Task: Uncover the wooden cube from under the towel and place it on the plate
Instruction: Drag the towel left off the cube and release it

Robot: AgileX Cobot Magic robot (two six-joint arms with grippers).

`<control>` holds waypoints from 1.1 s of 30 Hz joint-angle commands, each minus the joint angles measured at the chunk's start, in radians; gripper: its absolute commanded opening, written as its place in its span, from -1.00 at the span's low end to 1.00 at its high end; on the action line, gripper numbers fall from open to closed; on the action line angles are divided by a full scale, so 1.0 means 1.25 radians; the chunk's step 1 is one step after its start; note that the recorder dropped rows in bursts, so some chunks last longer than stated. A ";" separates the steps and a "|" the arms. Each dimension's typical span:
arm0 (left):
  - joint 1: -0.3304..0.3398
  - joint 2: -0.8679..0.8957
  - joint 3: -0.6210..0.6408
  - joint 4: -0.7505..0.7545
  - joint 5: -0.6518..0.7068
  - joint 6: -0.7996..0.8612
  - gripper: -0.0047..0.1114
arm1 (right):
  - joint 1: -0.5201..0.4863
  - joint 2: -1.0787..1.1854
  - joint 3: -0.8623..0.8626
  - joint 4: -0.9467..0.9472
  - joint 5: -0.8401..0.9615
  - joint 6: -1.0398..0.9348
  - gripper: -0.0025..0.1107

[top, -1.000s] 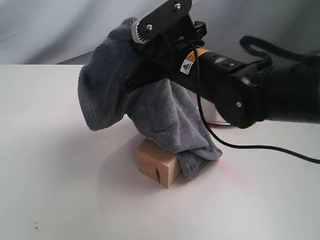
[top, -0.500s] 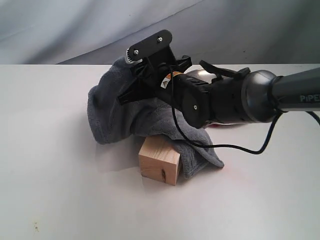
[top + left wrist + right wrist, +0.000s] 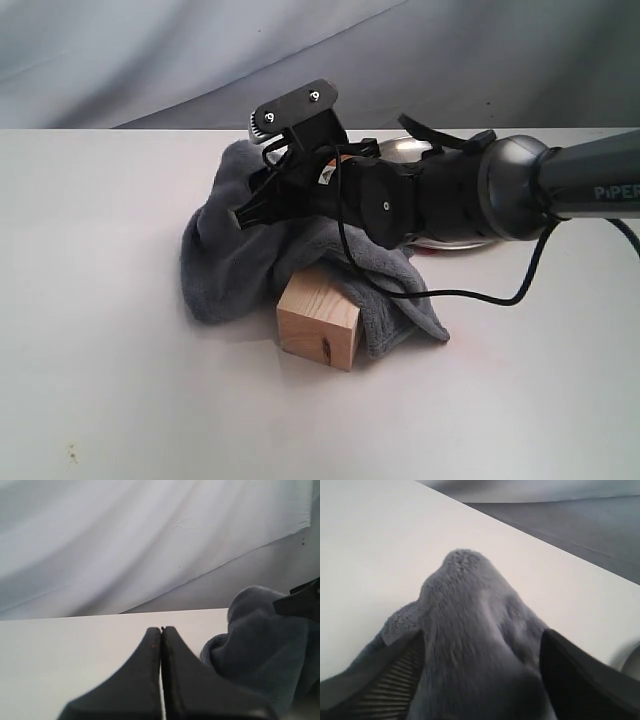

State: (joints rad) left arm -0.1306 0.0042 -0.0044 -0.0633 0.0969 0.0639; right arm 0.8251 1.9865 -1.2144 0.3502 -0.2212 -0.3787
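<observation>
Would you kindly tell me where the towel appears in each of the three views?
Exterior: towel heaped left of centre, behind and beside the cube, with the right hand at its top.
Left wrist: towel beside and beyond the shut left hand.
Right wrist: towel fills the middle, between the right hand's fingers.
Shared landmark: the white table.

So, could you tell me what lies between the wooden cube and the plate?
The towel, lying loose at the open right gripper, as the exterior view shows.
</observation>
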 commanded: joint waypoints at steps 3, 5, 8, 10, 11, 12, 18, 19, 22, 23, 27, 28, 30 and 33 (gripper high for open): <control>0.002 -0.003 0.004 -0.002 -0.009 -0.002 -0.92 | 0.000 -0.024 -0.003 0.024 0.010 -0.006 0.31; 0.002 -0.003 0.004 -0.002 -0.009 -0.002 -0.92 | 0.002 -0.052 -0.003 0.032 0.033 -0.006 0.31; 0.002 -0.003 0.004 -0.002 -0.009 -0.002 -0.92 | 0.002 -0.109 -0.003 0.032 0.119 -0.006 0.31; 0.002 -0.003 0.004 -0.002 -0.009 -0.002 -0.92 | 0.002 -0.147 -0.003 0.032 0.238 -0.006 0.31; 0.002 -0.003 0.004 -0.002 -0.009 -0.002 -0.92 | 0.002 -0.164 -0.003 0.025 0.303 -0.006 0.31; 0.002 -0.003 0.004 -0.002 -0.009 -0.002 -0.92 | 0.002 -0.178 -0.003 0.012 0.363 -0.006 0.31; 0.002 -0.003 0.004 -0.002 -0.009 -0.002 -0.92 | -0.008 -0.180 -0.003 -0.174 0.530 0.098 0.31; 0.002 -0.003 0.004 -0.002 -0.009 -0.002 -0.92 | -0.011 -0.176 -0.003 -0.231 0.545 0.150 0.31; 0.002 -0.003 0.004 -0.002 -0.009 -0.002 -0.92 | -0.024 -0.174 -0.003 -0.352 0.602 0.261 0.31; 0.002 -0.003 0.004 -0.002 -0.009 -0.002 -0.92 | -0.026 -0.174 -0.003 -0.368 0.622 0.272 0.31; 0.002 -0.003 0.004 -0.002 -0.009 -0.002 -0.92 | -0.028 -0.174 -0.003 -0.370 0.677 0.270 0.31; 0.002 -0.003 0.004 -0.002 -0.009 -0.002 -0.92 | -0.028 -0.174 -0.003 -0.370 0.678 0.270 0.31; 0.002 -0.003 0.004 -0.002 -0.009 -0.002 -0.92 | -0.028 -0.174 -0.003 -0.367 0.678 0.270 0.30; 0.002 -0.003 0.004 -0.002 -0.009 -0.002 -0.92 | -0.028 -0.174 -0.003 -0.364 0.685 0.270 0.20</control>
State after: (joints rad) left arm -0.1306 0.0042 -0.0044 -0.0633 0.0969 0.0639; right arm 0.7948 1.7702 -1.2163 -0.0974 0.6272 -0.0490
